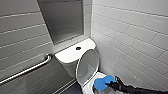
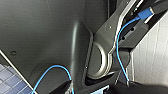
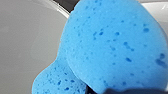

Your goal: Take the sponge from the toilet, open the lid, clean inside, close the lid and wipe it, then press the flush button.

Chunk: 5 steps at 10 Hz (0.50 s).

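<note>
my right end effector (image 1: 114, 84) was closed around the narrow middle of the sponge (image 1: 102, 83), so it was holding it and not standing wide. my dark arm came in low from the right side of the head view. the sponge hung over the open bowl of the toilet (image 1: 67, 57), just beside the lower edge of the lid (image 1: 87, 66); i could not tell whether it touched the rim or the ceramic under it. it looked bright blue and flat, with a rounded peanut outline of two lobes joined by a narrower waist, and it was much smaller than the lid. in the right wrist view the sponge (image 3: 112, 45) showed a soft, matt surface dotted all over with small darker blue pores, one big lobe in front of a smaller one, and pale glossy ceramic behind it. the lid stood raised, leaning back against the tank, its greyish hollow underside facing the camera. the flush button (image 1: 78, 48), small, round and dark, sat in the middle of the white tank top. a metal grab bar (image 1: 27, 70) ran along the tiled wall (image 1: 130, 37) on the left.
</note>
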Tool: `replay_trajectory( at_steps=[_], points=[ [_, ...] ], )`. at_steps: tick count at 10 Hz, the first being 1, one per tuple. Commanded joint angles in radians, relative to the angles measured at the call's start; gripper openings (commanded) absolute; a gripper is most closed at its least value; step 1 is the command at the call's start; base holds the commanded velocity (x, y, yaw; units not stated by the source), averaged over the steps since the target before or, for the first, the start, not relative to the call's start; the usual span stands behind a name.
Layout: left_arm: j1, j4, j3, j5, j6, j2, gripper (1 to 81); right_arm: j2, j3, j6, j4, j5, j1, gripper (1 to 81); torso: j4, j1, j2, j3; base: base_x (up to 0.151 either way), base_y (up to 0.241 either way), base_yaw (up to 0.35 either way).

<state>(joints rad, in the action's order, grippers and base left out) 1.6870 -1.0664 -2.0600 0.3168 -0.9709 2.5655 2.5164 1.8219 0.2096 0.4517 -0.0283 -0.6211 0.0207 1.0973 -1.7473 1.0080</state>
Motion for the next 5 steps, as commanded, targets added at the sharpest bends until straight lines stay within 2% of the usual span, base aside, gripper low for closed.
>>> replay_trajectory(
  at_steps=[1, 5],
  points=[
    [0.023, -0.014, -0.002, -0.025, -0.002, -0.013, 81.1, 0.047, 0.097, 0.005, 0.016, 0.154, 0.175, 1.0, 0.000, 0.000, 0.000, 0.000, 0.000, 0.000, 0.000],
    [0.021, -0.012, -0.003, -0.027, -0.002, -0.011, 81.1, 0.201, 0.322, 0.005, 0.013, 0.205, 0.255, 1.0, 0.000, 0.000, 0.000, 0.000, 0.000, 0.000, 0.000]
  ],
)
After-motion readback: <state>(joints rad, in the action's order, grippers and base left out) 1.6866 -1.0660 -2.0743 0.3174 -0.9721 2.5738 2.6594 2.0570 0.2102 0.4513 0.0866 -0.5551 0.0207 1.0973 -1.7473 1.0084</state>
